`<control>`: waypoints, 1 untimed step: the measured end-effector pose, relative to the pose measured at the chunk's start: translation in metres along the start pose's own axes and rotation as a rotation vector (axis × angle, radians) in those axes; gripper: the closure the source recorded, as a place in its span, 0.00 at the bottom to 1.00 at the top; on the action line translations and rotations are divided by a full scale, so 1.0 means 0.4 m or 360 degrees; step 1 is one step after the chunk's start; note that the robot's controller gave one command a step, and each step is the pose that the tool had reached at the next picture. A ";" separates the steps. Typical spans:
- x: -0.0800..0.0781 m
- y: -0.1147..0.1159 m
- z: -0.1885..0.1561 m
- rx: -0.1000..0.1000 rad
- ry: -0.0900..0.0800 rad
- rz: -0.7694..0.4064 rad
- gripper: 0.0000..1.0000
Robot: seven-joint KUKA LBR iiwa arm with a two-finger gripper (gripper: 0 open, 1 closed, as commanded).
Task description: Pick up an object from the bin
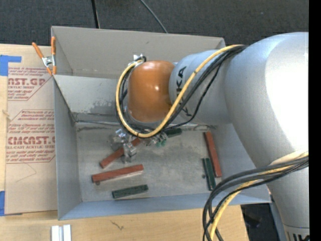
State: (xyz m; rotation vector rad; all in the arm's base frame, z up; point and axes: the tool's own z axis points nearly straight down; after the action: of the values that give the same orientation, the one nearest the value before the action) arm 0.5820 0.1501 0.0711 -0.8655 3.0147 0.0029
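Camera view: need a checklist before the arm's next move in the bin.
1. Gripper low over the upper end of the short red-brown stick, left of mid floor: ok.
2. Stick actually held: cannot tell.
3. Long red-brown bar lies just below the stick, with a gap between them: ok.
4. Dark green bar by the near wall, apart from both: ok.
5. Gripper away from the walls of the grey metal bin: ok.
6. Small green thing beside the wrist, partly hidden by cables; free of the arm: cannot tell.
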 end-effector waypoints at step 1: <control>0.002 0.001 -0.006 -0.0001 0.0003 0.0000 1.00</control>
State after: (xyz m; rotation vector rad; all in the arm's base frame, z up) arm 0.5812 0.1500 0.0734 -0.8663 3.0169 0.0031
